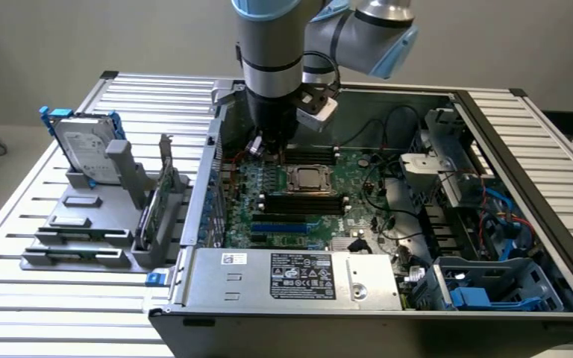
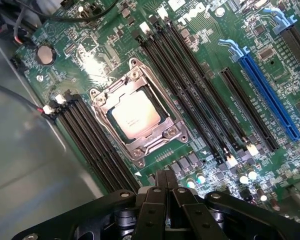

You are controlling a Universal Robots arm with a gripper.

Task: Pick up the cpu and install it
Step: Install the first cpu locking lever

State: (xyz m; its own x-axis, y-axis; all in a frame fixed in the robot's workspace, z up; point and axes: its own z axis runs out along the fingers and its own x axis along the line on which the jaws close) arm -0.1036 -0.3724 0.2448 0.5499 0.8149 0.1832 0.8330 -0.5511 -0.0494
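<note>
gripper (image 2: 166, 182): fingers pressed together, empty, above board | cpu (image 2: 135, 114): seated in socket (image 2: 138, 118), silver top up | PSU (image 1: 301, 277): label unreadable | writing: none legible

occluded: gripper (image 1: 269, 145) behind arm | cropped: computer case (image 1: 525, 298) at exterior view's bottom edge

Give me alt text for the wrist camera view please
A shiny cpu sits in its metal socket frame on a green motherboard, flanked by black memory slots. The shut gripper holds nothing.
</note>
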